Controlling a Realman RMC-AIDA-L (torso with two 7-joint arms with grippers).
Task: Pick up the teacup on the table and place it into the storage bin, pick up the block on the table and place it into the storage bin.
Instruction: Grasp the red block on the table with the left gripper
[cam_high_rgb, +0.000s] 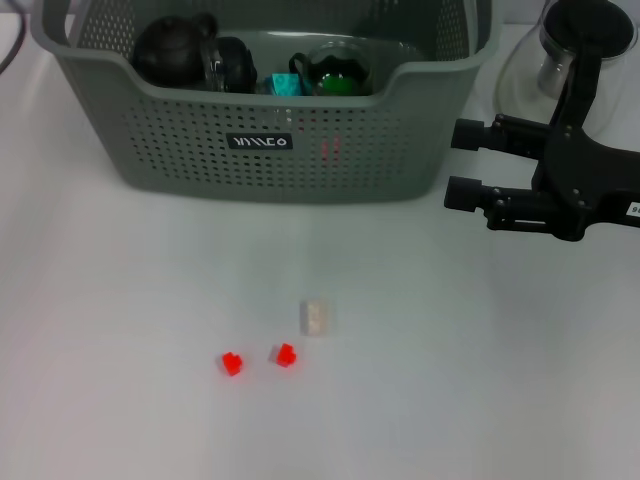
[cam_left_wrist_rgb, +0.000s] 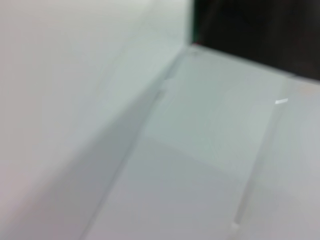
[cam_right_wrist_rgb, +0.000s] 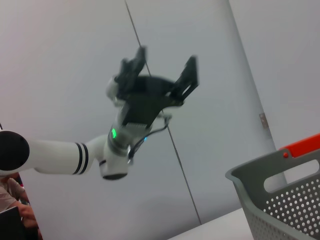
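Note:
The grey-green storage bin (cam_high_rgb: 200, 150) stands at the back of the white table; one of its corners shows in the right wrist view (cam_right_wrist_rgb: 285, 210). Inside lie dark rounded vessels (cam_high_rgb: 175, 50), a teal block (cam_high_rgb: 285, 84) and a green object (cam_high_rgb: 337, 78). No teacup shows on the table. Two small red blocks (cam_high_rgb: 232, 363) (cam_high_rgb: 286, 354) and a pale block (cam_high_rgb: 316, 318) lie on the table in front of the bin. My right gripper (cam_high_rgb: 456, 163) hovers open and empty beside the bin's right end. My left gripper (cam_right_wrist_rgb: 165, 70) is raised high against the wall, open and empty.
A clear glass vessel (cam_high_rgb: 530, 65) stands at the back right, behind my right arm. The left wrist view shows only pale wall panels and a dark area.

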